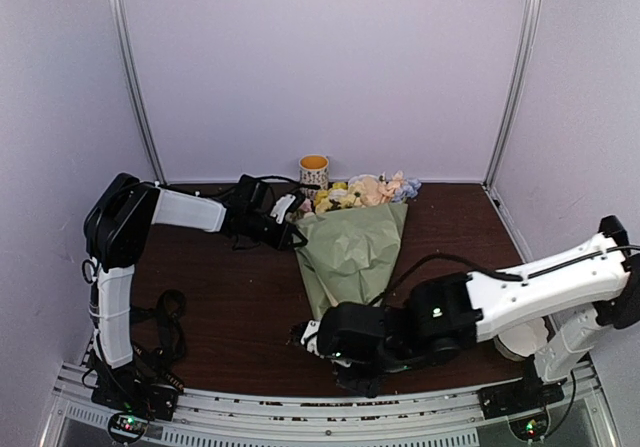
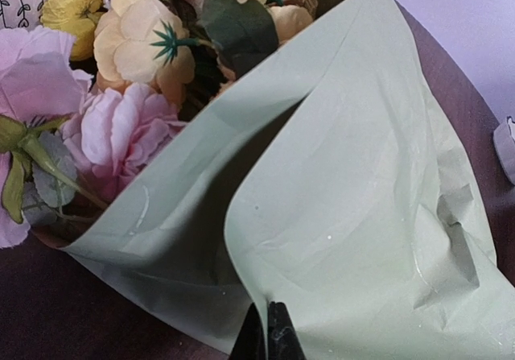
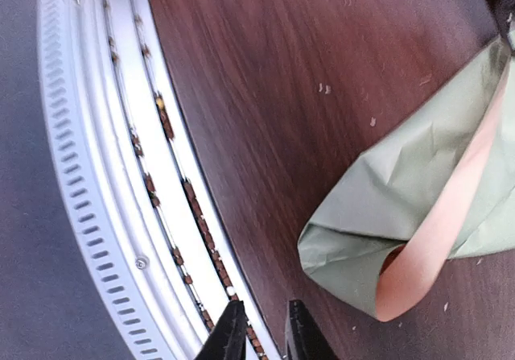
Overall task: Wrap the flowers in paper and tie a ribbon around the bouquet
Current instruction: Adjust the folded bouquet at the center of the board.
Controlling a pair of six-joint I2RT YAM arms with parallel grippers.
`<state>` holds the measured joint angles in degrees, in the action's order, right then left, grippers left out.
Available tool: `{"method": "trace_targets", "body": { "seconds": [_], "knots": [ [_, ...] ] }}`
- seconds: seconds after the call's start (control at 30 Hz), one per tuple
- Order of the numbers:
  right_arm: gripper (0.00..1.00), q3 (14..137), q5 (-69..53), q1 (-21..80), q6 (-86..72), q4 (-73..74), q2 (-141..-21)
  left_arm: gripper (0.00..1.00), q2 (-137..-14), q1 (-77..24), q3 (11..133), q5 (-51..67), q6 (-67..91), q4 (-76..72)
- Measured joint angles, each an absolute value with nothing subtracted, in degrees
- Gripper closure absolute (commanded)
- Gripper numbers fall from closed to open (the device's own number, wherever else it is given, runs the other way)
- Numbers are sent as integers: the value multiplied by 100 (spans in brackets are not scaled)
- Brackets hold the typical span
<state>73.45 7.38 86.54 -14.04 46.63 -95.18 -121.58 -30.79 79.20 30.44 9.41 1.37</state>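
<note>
The right arm's black fingers (image 3: 237,340) are closest, a little apart and holding nothing, above the white metal rail (image 3: 96,175). On the dark brown wooden counter (image 1: 230,297), the big sage-green paper sheet (image 1: 355,247) wraps the bunch of yellow, pink and peach fake flowers (image 1: 365,189). The right wrist view shows its peach-pink inside. The left wrist view shows the left arm's fingers (image 2: 278,340) clenched on the paper's edge.

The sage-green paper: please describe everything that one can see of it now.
The thin sage-green paper sheet, peach-pink on its inner face, is rolled into a creased cone around the artificial flowers. It lies on the dark wooden table, wide mouth at the far end, narrow tip near the front. The left gripper is shut on the edge of one raised flap.
</note>
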Motion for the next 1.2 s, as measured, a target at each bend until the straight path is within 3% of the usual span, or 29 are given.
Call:
{"method": "trace_targets", "body": {
  "seconds": [0.13, 0.27, 0.33, 0.4, 0.57, 0.7, 0.83, 1.07, 1.2],
  "knots": [
    [37, 7022, 670, 8464, -1597, 3942, -8427, 100, -12160, -3079, 7881, 3046, 930, 134],
    [23, 6814, 808, 7902, -2005, 3640, -8283, 100, -12164, -3079, 7863, 3046, 928, 134],
    [22, 6807, 1017, 7758, -2198, 3664, -8517, 100, -12178, -3079, 7863, 3046, 923, 130],
    [28, 6847, 1135, 7741, -2381, 3754, -8864, 100, -12199, -3079, 7863, 3046, 919, 132],
    [75, 7006, 1216, 7776, -2711, 4174, -9778, 100, -12276, -3079, 7863, 3046, 888, 134],
    [95, 7273, 1404, 7933, -2724, 4473, -10044, 100, -12333, -3079, 7872, 3039, 886, 139],
    [100, 7815, 1640, 8193, -2558, 4665, -10269, 100, -12460, -3079, 7942, 3028, 882, 163],
    [100, 8495, 2233, 8650, -2189, 5328, -11443, 100, -12549, -3083, 8169, 2993, 845, 456],
    [85, 8429, 2268, 8746, -1984, 5415, -11638, 100, -12584, -3124, 8291, 2980, 843, 698]
  ]
}}
